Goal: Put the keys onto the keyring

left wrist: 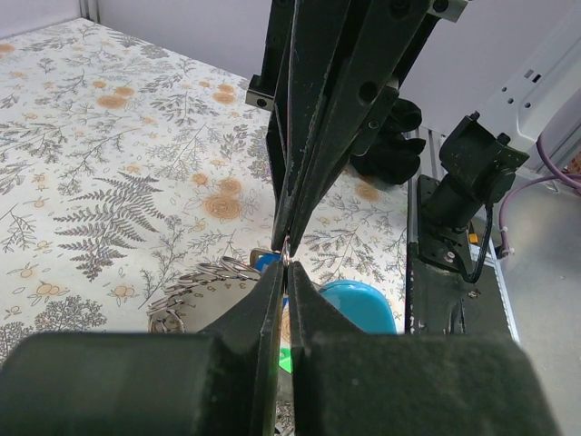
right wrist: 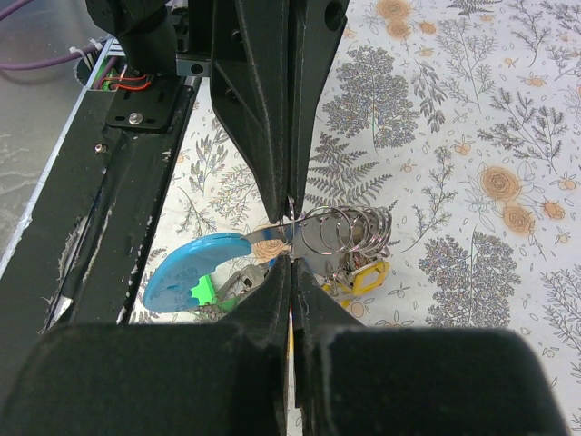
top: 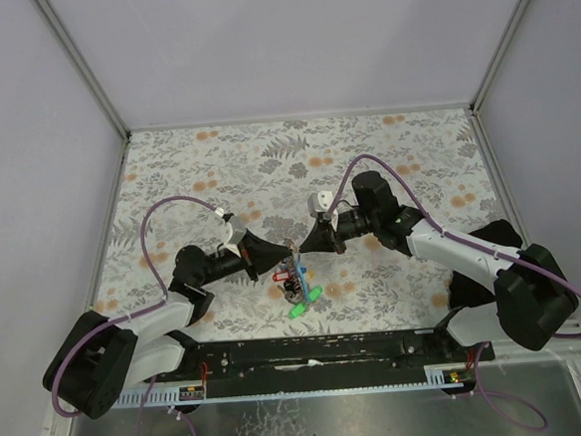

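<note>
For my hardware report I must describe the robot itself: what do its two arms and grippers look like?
The left arm and right arm are black with light grey link covers, and a purple cable loops along each. The left gripper and right gripper are matte black wedges that taper to thin flat fingers. A small white part sits at each wrist.

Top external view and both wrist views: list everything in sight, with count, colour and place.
keyring: one, silvery coils with a light-blue strap, between the two gripper tips.
keys: several, exact count hidden; green, red and yellow caps show; bunched at the keyring.
table: one, grey-and-orange floral cover, fills the enclosure floor.
base rail: one, black, near edge of the table.
cables: two, purple, one looping over each arm.
left gripper: one, black, shut, tip at the keyring.
right gripper: one, black, shut, tip at the keyring, facing the left.
</note>
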